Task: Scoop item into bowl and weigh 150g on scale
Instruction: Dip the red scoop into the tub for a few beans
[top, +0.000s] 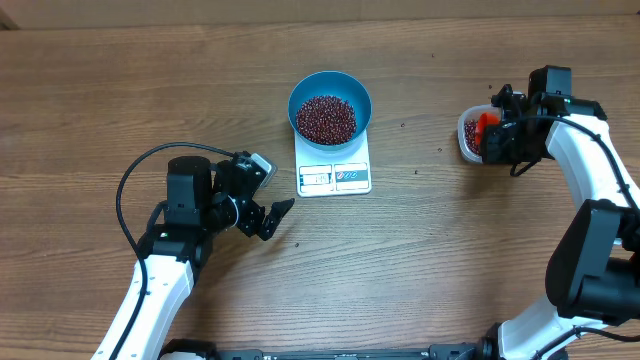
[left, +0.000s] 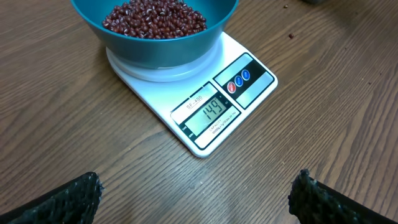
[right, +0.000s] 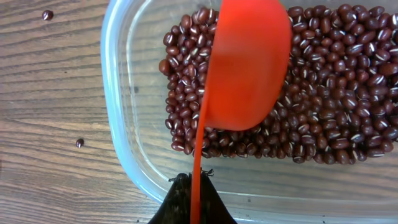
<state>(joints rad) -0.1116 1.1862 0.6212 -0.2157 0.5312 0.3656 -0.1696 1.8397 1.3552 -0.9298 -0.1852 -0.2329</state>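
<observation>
The teal-blue bowl (top: 330, 79) stands on the white scale (top: 335, 177) and holds a heap of red-brown beans (top: 325, 118). In the left wrist view the scale (left: 211, 115) shows 149 on its display, below the bowl (left: 155, 53). My left gripper (top: 275, 215) hovers over bare table in front of and left of the scale, open and empty, its fingertips (left: 81, 193) wide apart. My right gripper (right: 194, 186) is shut on the thin handle of a red scoop (right: 249, 68). The scoop is turned on its side over the beans (right: 336, 93) in a clear tub (right: 118, 112).
The clear tub (top: 467, 135) sits at the right side of the table, well apart from the scale. Stray beans (right: 79, 142) lie on the wood beside it, and a few more (top: 403, 126) are scattered between tub and scale.
</observation>
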